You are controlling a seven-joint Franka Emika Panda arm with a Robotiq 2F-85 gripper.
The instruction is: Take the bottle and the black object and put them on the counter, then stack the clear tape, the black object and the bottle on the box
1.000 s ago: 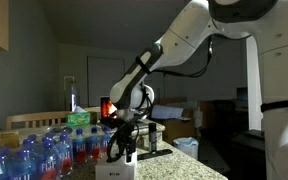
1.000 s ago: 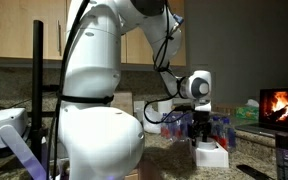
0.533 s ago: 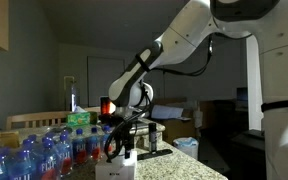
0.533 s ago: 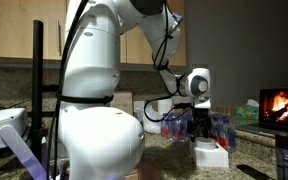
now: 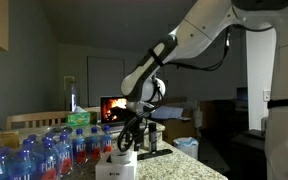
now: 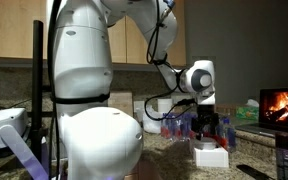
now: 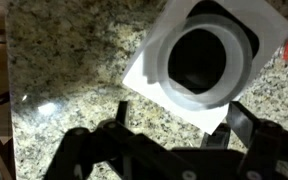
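The clear tape [image 7: 206,55] lies flat on top of the white box [image 7: 144,75], which stands on the granite counter [image 7: 64,70]. In both exterior views the box [image 5: 114,169] [image 6: 210,156] sits right under my gripper [image 5: 131,135] [image 6: 212,126]. My gripper [image 7: 181,112] hovers just above the box's edge. Its fingers are spread wide and hold nothing. The slim dark bottle [image 6: 284,155] [image 5: 152,138] stands upright on the counter, apart from the box. A low black object [image 6: 250,172] lies on the counter between the box and the bottle.
Several clear water bottles with blue and red labels [image 5: 44,150] [image 6: 184,122] crowd the counter behind the box. The bottles have blue caps. The robot's white base [image 6: 94,130] fills one side. A laptop screen showing a fire [image 6: 282,106] glows in the background.
My gripper has risen off the top of the box and shifted a little sideways. The tape stays on the box.
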